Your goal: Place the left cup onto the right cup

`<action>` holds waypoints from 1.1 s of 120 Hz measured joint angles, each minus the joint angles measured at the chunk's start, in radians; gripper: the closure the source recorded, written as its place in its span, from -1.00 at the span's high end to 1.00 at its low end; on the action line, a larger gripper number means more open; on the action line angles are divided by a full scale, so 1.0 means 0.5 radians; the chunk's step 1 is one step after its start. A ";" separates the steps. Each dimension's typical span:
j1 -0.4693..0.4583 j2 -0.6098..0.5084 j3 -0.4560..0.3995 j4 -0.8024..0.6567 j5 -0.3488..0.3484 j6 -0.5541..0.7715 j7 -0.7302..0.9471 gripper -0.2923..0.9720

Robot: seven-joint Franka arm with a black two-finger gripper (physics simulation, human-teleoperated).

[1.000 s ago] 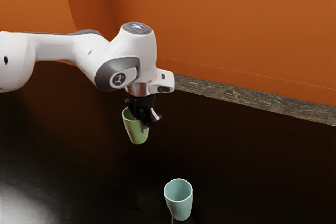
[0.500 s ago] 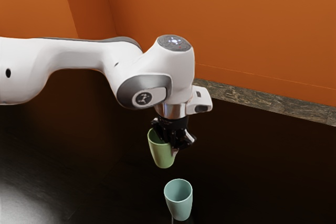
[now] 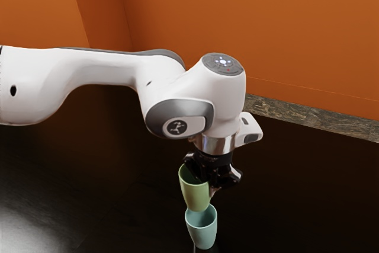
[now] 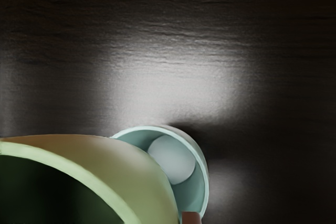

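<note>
So our claw (image 3: 214, 179) is pinching the green cup (image 3: 193, 191) by its rim on the exterior view's right side. The black fingers are clamped on the cup wall from both sides, as far as we can make out. The cup hangs roughly upright with a slight tilt, mouth up, well off the dark tabletop (image 3: 308, 194). The teal cup (image 3: 202, 230) stands upright on the tabletop right underneath it. In the exterior view the green cup's base sits right at the teal cup's rim and overlaps the opening. We honestly can't tell if the two are touching or just very close. From the wrist view the green cup is big and blurry just under our hand, and the teal cup peeks out past its edge with most of its pale inside bottom showing. The white arm (image 3: 89, 81) reaches in from the exterior view's left, with the orange wall (image 3: 284, 28) behind it.
</note>
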 joint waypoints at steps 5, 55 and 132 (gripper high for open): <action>0.002 0.018 0.000 0.004 0.014 -0.002 -0.038 -0.70; 0.003 0.107 0.003 0.008 0.069 0.022 -0.309 -0.70; -0.016 0.115 -0.021 -0.004 0.079 0.045 -0.590 -0.70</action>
